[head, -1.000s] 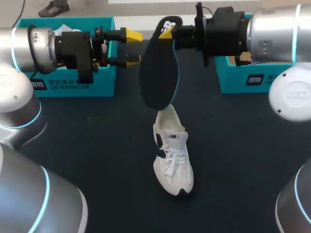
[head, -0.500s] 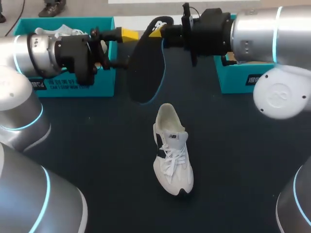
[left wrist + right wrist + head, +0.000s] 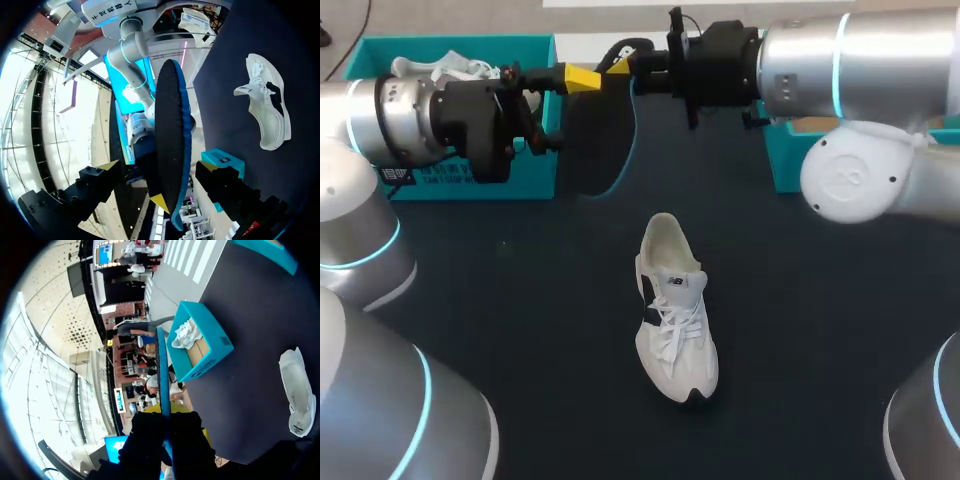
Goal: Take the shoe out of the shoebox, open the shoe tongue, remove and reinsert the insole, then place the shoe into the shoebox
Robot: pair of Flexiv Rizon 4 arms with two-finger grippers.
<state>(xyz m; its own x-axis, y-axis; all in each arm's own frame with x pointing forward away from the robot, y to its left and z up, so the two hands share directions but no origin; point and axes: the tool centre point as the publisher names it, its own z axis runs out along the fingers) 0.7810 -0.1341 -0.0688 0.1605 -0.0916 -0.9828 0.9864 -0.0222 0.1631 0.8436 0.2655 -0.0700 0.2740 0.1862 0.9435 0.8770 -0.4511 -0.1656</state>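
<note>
Head view: the shoe [image 3: 672,312] is lying out of its box in the middle of the dark table [image 3: 520,330], toe toward the near edge, so the take-out step is looking done. The insole [image 3: 600,140] is out too, hanging in the air at the far side, left of centre. The right gripper [image 3: 620,62] is pinching its upper end, and the left gripper [image 3: 565,108] is waiting right beside it. By my reckoning, what's remaining is sliding the insole back in and boxing the shoe.

Left wrist view: the left gripper's fingers are standing spread wide, one either side of the insole [image 3: 170,140], neither one touching it. A yellow tip of the other arm is gripping the insole's end. The shoe is lying well apart, off to one side.

Right wrist view: the right gripper [image 3: 165,415] is clamping the insole edge-on between both fingers. Ahead of it, the left shoebox [image 3: 202,347] is holding a second shoe [image 3: 184,335], which is leaving free room in that box for the return. The right shoebox [image 3: 790,150] is sitting far right, partly hidden under the right arm.
</note>
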